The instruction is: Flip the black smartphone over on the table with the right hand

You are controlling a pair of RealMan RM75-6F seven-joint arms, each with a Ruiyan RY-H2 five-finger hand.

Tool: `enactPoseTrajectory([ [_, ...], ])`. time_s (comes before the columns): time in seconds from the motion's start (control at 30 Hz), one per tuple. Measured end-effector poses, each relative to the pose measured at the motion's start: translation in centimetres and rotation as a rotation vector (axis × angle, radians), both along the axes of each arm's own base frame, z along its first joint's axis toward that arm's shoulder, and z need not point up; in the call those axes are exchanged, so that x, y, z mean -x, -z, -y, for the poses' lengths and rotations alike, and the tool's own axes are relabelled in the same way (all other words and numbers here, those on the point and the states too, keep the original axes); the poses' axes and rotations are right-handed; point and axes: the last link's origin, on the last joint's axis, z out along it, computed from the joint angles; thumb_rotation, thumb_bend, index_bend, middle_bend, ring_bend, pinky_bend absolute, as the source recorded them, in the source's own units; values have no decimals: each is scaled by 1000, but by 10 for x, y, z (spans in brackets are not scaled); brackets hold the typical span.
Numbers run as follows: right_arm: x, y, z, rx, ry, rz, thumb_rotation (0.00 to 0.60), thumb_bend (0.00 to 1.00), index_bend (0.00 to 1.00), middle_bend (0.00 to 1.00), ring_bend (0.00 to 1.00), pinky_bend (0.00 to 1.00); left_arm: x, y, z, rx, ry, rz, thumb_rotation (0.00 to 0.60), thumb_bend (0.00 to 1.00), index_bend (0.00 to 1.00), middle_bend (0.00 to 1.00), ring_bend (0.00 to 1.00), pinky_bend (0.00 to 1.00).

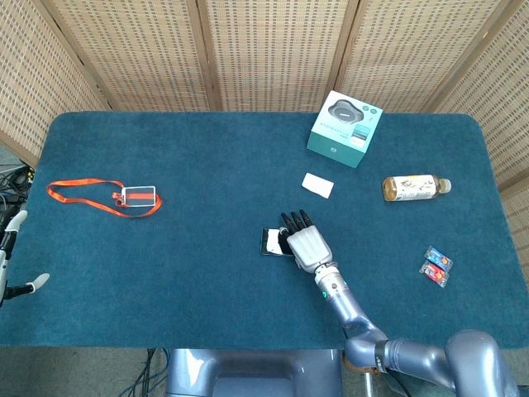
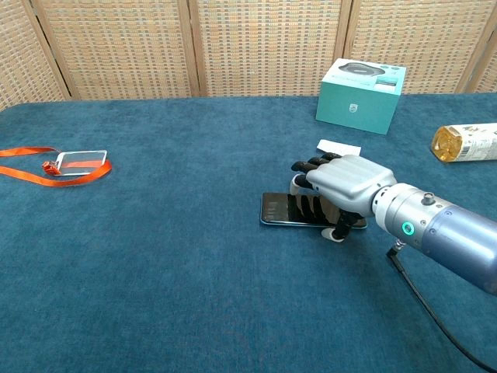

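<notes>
Right robot hand (image 2: 342,190) curled over black smartphone (image 2: 281,210), fingers draped on its far edge, thumb at near edge; firm grip not certain. Phone flat on desk (image 2: 171,264), mid-right. Risks: sliding on cloth, slipping mid-flip. Beyond: white card (image 2: 338,147), teal box (image 2: 361,95).

The right hand (image 2: 342,186) lies over the smartphone (image 2: 276,210), left of the bottle (image 2: 466,143).

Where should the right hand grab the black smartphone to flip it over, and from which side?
Probably by its long edges. The black smartphone lies flat on the table with its long axis left-right, so nothing is raised to pinch. The right hand arches over its right half, thumb at the near edge; lifting that edge looks easiest.
</notes>
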Motion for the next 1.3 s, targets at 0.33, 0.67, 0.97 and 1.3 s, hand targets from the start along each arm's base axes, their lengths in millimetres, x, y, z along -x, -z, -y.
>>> enactPoseTrajectory([
  [0.33,-5,-14,11,41,21,53,600,896,361,119,0,0,0,-1,0,2,-1,4,600,0,0,0,0,0],
  [0.67,-13,-23,27,73,35,58,600,892,361,120,0,0,1,-3,0,-3,-2,15,600,0,0,0,0,0],
  [0.97,-30,-30,56,138,30,20,600,790,358,129,0,0,3,-8,-1,-11,-11,34,600,0,0,0,0,0],
  [1.3,-29,-17,84,191,93,-57,600,757,353,130,0,0,5,-9,-4,-5,-17,45,600,0,0,0,0,0],
])
